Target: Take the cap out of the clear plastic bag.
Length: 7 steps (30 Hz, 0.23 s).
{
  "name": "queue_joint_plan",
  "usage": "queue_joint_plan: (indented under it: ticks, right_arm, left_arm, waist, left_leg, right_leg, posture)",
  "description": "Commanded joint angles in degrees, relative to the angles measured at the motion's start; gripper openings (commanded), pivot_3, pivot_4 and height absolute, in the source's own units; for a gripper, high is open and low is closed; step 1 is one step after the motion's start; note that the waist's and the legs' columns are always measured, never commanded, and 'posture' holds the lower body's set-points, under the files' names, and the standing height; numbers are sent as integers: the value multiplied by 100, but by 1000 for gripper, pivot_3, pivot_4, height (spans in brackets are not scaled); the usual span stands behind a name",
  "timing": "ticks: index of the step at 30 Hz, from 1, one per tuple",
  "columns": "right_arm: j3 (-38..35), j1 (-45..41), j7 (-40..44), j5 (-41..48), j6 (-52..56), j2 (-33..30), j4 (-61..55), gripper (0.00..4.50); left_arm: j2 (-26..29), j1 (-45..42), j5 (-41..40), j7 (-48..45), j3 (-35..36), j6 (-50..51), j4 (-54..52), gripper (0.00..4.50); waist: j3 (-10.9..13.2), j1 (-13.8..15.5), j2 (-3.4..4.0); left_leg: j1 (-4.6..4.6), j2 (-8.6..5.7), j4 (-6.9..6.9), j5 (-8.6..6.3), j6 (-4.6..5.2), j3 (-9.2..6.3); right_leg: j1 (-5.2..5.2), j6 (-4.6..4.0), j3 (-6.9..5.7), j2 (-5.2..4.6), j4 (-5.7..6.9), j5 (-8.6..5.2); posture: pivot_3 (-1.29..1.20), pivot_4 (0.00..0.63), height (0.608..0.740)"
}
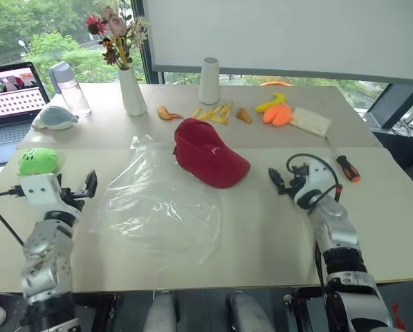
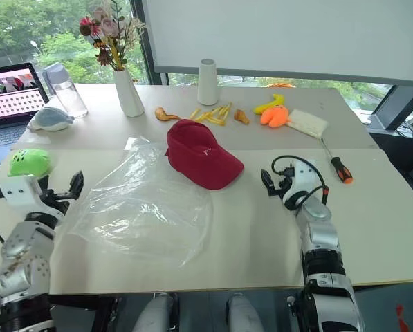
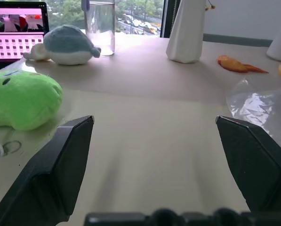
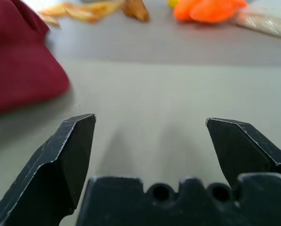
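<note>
I see the soft maroon cap (image 1: 207,162) left of my right gripper (image 1: 281,181). The crinkly clear plastic bag (image 1: 161,204) lies right of my left gripper (image 1: 88,187). Both stand agape, empty

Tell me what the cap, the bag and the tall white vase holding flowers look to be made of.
The cap: dark red woven fabric, matte, with soft folds in the crown. The clear plastic bag: thin transparent film, glossy, with crinkles and bright highlights. The vase: smooth, opaque white, probably ceramic, though painted glass or plastic would look alike.

Head views overlook the table (image 1: 261,228); wrist views skim low across it.
</note>
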Motion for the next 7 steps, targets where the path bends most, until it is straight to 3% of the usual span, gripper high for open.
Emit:
queue_joint_plan:
  ticks: [1,7]
  right_arm:
    - [4,14,-39,-166,-387,-8,64,4500]
    - [-20,27,-1,-245,-523,-3,221,4500]
  left_arm:
    - [-39,138,167,-144,-175,-582,14,4470]
    - [42,41,280,-230,-345,-969,418,4470]
  waist:
    - [-1,-21,0]
    - [-3,-10,-1]
  left_leg:
    - [1,0,0,0,0,0]
    - [5,0,0,0,0,1]
  right_leg:
    - [1,0,0,0,0,0]
    - [6,0,0,0,-2,-1]
  posture:
    - [0,150,740]
    - [0,150,740]
